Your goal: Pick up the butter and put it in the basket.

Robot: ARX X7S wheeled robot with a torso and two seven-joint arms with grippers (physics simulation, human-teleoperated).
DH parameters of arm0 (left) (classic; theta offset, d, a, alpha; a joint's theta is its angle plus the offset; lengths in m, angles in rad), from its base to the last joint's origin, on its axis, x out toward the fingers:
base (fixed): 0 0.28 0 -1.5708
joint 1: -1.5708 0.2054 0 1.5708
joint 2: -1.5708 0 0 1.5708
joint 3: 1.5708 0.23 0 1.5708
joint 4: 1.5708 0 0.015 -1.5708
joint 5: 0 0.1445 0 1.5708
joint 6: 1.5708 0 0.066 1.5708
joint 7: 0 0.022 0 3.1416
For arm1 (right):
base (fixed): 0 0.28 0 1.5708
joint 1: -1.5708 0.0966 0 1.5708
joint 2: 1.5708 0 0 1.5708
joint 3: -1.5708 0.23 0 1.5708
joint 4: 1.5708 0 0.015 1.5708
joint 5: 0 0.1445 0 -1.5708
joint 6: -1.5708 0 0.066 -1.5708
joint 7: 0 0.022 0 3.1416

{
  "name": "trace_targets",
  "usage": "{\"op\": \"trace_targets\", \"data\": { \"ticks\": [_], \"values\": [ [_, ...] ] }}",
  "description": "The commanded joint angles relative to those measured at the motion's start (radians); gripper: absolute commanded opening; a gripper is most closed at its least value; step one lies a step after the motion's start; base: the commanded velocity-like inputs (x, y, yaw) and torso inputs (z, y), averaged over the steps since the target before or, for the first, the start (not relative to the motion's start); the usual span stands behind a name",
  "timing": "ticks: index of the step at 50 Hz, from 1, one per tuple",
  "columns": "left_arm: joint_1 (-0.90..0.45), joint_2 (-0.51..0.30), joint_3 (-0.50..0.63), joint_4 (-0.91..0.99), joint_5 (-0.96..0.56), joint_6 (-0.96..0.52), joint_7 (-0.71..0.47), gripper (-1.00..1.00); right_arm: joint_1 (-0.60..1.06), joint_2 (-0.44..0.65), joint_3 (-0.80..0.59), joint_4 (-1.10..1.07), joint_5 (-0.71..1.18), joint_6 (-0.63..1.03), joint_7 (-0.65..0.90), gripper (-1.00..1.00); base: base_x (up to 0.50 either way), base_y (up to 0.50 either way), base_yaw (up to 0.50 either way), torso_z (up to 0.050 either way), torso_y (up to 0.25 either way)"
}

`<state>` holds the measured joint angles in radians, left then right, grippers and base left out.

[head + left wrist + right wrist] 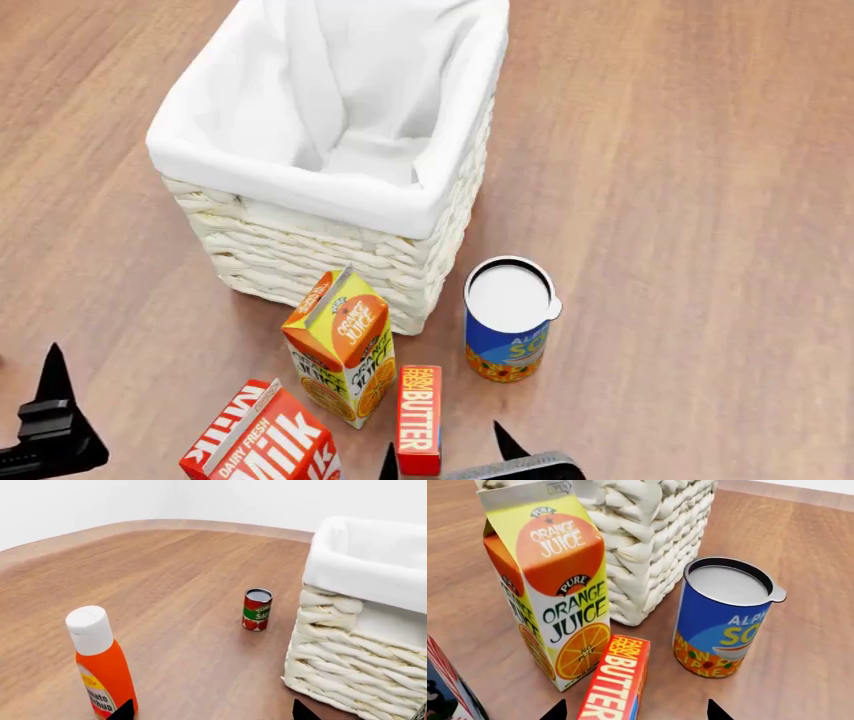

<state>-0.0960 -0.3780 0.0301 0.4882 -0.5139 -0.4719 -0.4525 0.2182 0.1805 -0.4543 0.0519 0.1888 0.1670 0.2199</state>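
**Butter box between the right gripper's spread tips, basket just behind**

A brown wood-grain tabletop [694,150] fills every view, with a plain white wall behind it in the left wrist view. The wicker basket [334,255] with its white cloth liner [347,100] folded over the rim stands upright at the middle of the head view.

In front of the basket stand four packages. An orange juice carton [340,345] stands upright just in front of the basket's near wall. Beside it, toward the right arm, a blue soup can [507,320] with a pull-tab lid stands upright. A red-and-white milk carton [260,435] sits at the juice carton's other side, nearer the robot.

The butter [419,418], a slim red box with white lettering, lies between the juice carton and the soup can, slightly nearer the robot.

The right gripper [447,452] has its two dark fingertips spread, one on each side of the butter's near end; contact cannot be told.

The left gripper [212,711] also has its tips spread wide, holding nothing. Its camera shows a ketchup bottle [101,665] and a small tomato sauce can [257,609] beside the basket.
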Motion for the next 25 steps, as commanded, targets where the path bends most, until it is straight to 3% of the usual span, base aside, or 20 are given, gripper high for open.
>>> {"op": "trace_targets", "data": {
  "ticks": [1, 25],
  "values": [
    [0.015, 0.064, -0.08, 0.043, 0.014, -0.044, 0.058, 1.0, 0.035, -0.012, 0.021, 0.018, 0.001, 0.021, -0.046, 1.0, 0.0, 0.0, 0.0, 0.0, 0.0],
    [0.022, 0.058, -0.088, 0.071, -0.014, -0.056, 0.043, 1.0, 0.113, -0.028, 0.017, 0.153, 0.036, 0.02, -0.077, 1.0, 0.0, 0.0, 0.0, 0.0, 0.0]
  ]
}}
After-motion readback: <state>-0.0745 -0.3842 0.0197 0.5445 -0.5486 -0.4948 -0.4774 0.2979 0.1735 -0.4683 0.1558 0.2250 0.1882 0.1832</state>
